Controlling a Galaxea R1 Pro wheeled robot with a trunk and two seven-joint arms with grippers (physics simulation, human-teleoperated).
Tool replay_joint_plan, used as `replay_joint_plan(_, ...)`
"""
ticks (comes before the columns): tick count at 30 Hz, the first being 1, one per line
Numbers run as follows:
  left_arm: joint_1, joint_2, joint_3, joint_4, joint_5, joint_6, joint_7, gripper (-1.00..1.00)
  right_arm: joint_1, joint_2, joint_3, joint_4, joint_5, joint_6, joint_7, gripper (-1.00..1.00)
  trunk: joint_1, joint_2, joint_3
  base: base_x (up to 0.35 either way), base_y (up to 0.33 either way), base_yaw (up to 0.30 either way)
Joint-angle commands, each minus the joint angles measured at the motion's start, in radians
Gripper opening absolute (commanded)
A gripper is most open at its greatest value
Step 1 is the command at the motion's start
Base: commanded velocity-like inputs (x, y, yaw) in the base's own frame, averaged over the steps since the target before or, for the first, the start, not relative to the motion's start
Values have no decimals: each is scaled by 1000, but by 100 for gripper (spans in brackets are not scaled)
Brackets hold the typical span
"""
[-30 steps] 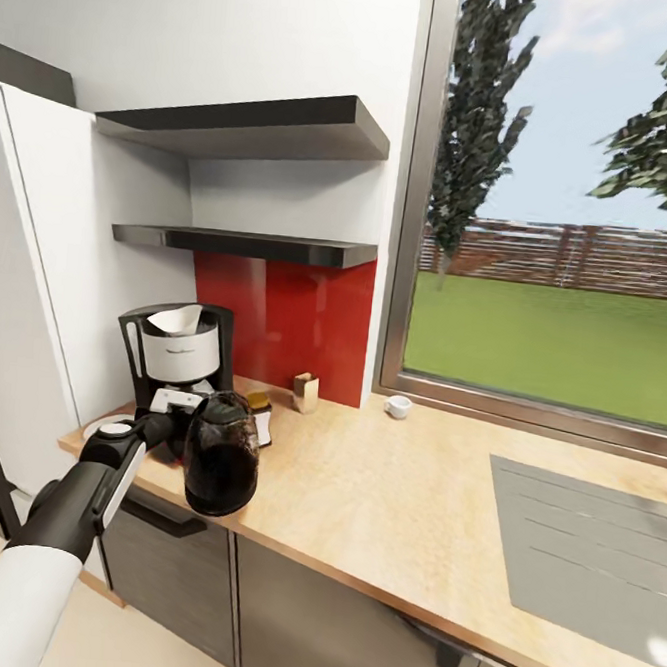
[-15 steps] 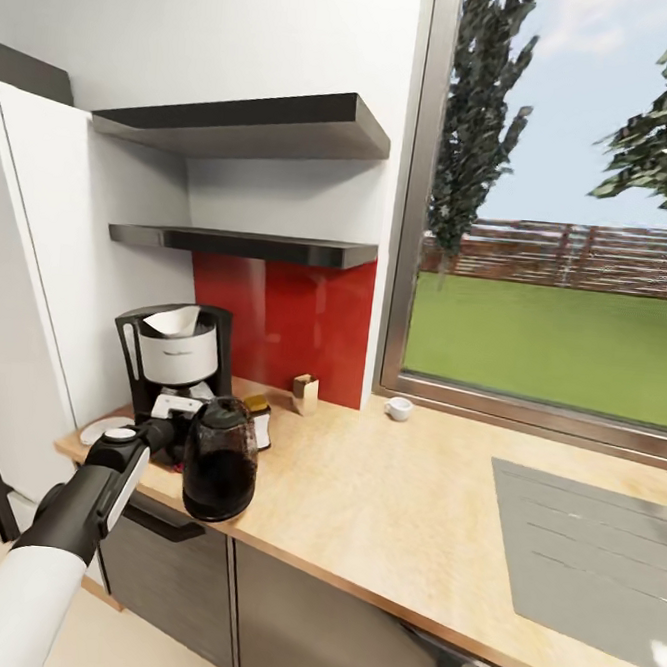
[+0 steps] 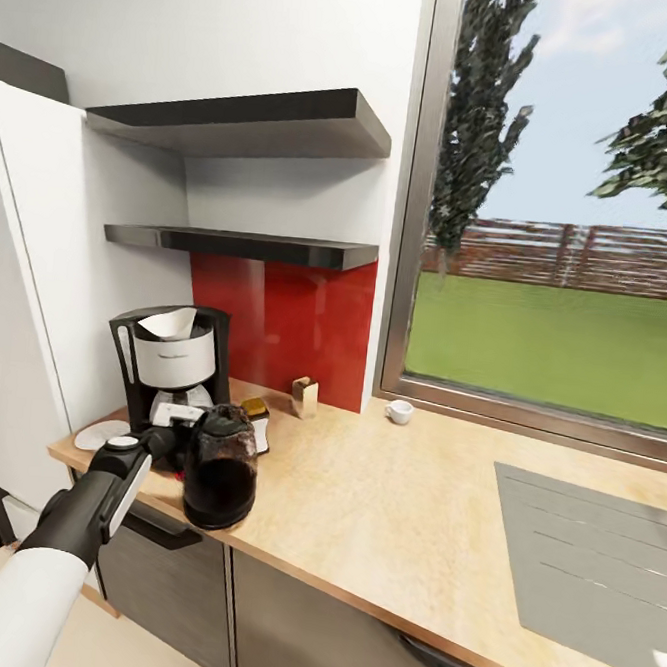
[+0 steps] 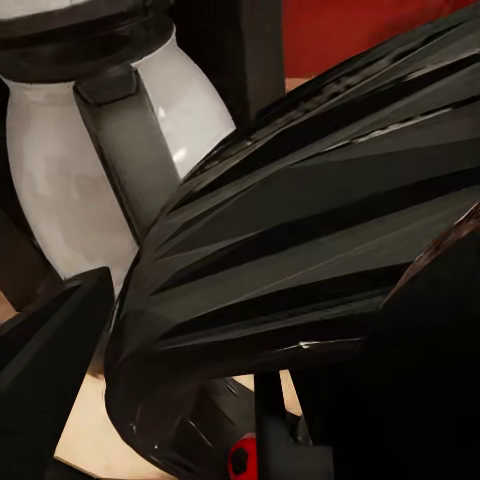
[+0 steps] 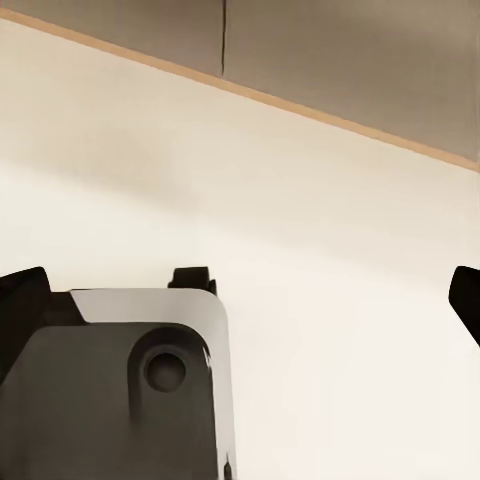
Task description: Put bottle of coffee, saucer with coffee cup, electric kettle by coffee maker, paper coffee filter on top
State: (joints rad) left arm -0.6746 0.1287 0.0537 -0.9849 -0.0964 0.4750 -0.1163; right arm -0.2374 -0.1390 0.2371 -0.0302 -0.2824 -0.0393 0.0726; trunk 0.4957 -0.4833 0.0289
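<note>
The black and white coffee maker (image 3: 171, 361) stands at the countertop's (image 3: 380, 508) left end with the white paper coffee filter (image 3: 170, 322) in its top. Just in front of it is the dark glass electric kettle (image 3: 220, 470), close to the counter's front edge; my left gripper (image 3: 177, 446) is shut on its handle. I cannot tell whether its base touches the wood. In the left wrist view the kettle (image 4: 320, 250) looms large before the coffee maker's carafe (image 4: 55, 190). The bottle of coffee (image 3: 258, 411) peeks from behind the kettle. The saucer (image 3: 101, 435) lies left of the machine. The coffee cup (image 3: 400, 411) sits by the window. My right gripper (image 5: 242, 295) is open over the floor.
A small tan box (image 3: 306, 396) stands against the red backsplash. Two dark shelves (image 3: 240, 244) hang above the coffee maker. A white tall cabinet (image 3: 27, 279) bounds the left end. A grey sink drainer (image 3: 596, 565) is set in the counter at the right.
The camera has shifted a little. My left arm has brought the kettle slightly lower.
</note>
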Motion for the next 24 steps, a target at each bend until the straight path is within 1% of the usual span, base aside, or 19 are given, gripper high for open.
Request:
replay_joint_plan(1,0,-1,4,18,-11,-12,-4,-100,0,0,8,1,-11,-4,4,100,0,-1,0,0,0,0)
replay_joint_plan(2,0,-2,7,51,-9,-35,3,-100,0,-1,8,1,-11,-4,4,100,0,-1,0,0,0,0)
replay_joint_plan(4,0,-4,8,78,-6,-70,34,-100,0,-1,8,2,-11,-4,4,100,0,-1,0,0,0,0)
replay_joint_plan(5,0,-12,9,87,-3,-93,83,-100,0,-1,8,2,-11,-4,4,100,0,-1,0,0,0,0)
replay_joint_plan(6,0,-16,9,89,1,-98,102,-100,0,-1,8,2,-11,-4,4,100,0,-1,0,0,0,0)
replay_joint_plan(7,0,-23,12,91,20,-102,136,-100,0,-1,8,3,-11,-4,4,100,0,-1,0,0,0,0)
replay_joint_plan(8,0,-25,14,91,34,-103,152,-100,0,-1,8,3,-11,-4,4,100,0,-1,0,0,0,0)
replay_joint_plan(9,0,-27,16,96,58,-104,181,-100,0,-1,8,3,-11,-4,4,100,0,-1,0,0,0,0)
replay_joint_plan(10,0,-28,17,112,97,-105,233,-100,0,-1,8,3,-11,-4,4,100,0,-1,0,0,0,0)
replay_joint_plan(11,0,-29,18,117,118,-106,257,-100,0,-1,8,3,-11,-4,4,100,0,-1,0,0,0,0)
replay_joint_plan(12,0,-30,18,127,173,-107,302,-100,0,-1,8,3,-11,-4,4,100,0,-1,0,0,0,0)
replay_joint_plan(13,0,-33,17,131,201,-109,314,-100,0,-1,8,3,-11,-4,4,100,0,-1,0,0,0,0)
replay_joint_plan(14,0,-39,17,134,220,-109,322,-100,0,-1,8,3,-11,-4,4,100,0,-1,0,0,0,0)
replay_joint_plan(17,0,-43,17,136,231,-108,327,-100,0,-1,8,3,-11,-4,4,100,0,-1,0,0,0,0)
replay_joint_plan(24,0,-47,17,144,234,-107,328,-100,0,-3,8,3,-11,-5,4,100,0,-1,0,1,0,0)
